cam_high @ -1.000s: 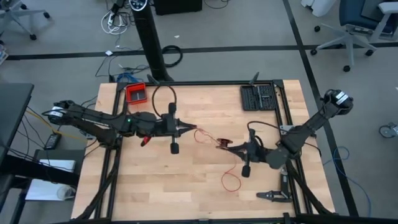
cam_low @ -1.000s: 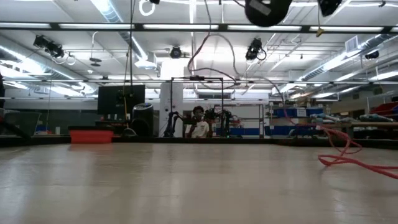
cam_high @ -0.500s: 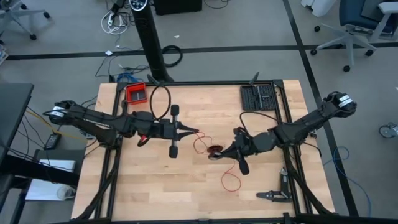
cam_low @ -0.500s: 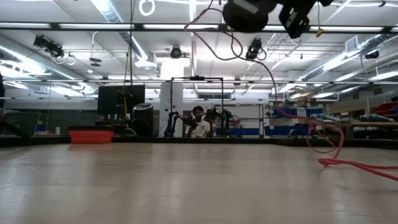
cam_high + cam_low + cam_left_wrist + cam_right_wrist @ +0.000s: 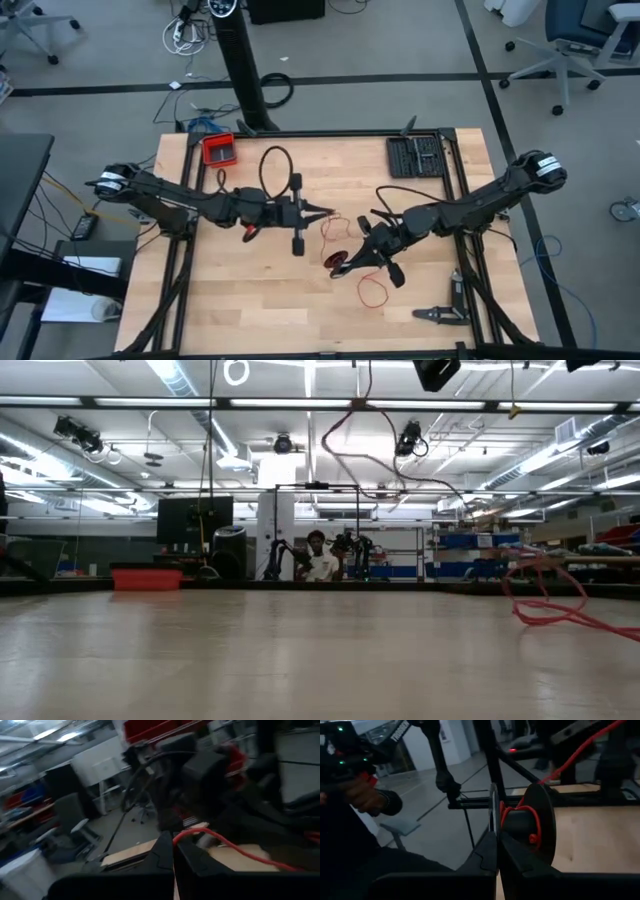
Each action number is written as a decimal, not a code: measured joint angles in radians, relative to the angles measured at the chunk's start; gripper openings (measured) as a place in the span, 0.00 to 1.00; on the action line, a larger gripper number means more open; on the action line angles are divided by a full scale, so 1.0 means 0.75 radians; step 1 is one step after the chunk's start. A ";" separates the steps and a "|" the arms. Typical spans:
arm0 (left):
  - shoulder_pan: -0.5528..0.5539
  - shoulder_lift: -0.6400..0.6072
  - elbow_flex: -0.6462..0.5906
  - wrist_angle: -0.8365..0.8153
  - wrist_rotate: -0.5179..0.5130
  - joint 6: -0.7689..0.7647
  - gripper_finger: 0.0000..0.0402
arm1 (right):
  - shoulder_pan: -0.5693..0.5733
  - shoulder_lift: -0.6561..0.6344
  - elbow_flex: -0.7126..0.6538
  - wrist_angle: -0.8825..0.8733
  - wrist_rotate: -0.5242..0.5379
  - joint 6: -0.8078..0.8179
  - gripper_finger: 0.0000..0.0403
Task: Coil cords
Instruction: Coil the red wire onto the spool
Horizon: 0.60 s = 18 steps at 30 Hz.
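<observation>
The cords (image 5: 328,228) are pinched between two clenched grippers above mid-table: the left gripper (image 5: 329,212) nips the red strand, the right gripper (image 5: 341,266) is clamped on a black spool (image 5: 535,822). Loose red loops (image 5: 373,292) are left lying on the wooden table (image 5: 250,300) nearby.

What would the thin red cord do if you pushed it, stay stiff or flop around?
Probably flop: the red cord lies in loose curls on the table and sags between the left gripper and the spool in the right gripper. It looks very thin, so likely light and easy to tangle.
</observation>
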 joint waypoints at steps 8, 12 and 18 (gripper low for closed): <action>-0.001 -0.012 0.017 0.096 -0.072 -0.014 0.00 | -0.010 0.067 0.001 0.005 -0.056 0.102 0.00; 0.008 -0.010 0.045 0.062 -0.103 -0.052 0.00 | -0.012 0.100 0.002 0.082 -0.133 0.110 0.00; 0.018 0.000 0.052 -0.022 -0.121 -0.172 0.00 | -0.011 0.130 0.001 0.223 -0.224 0.024 0.00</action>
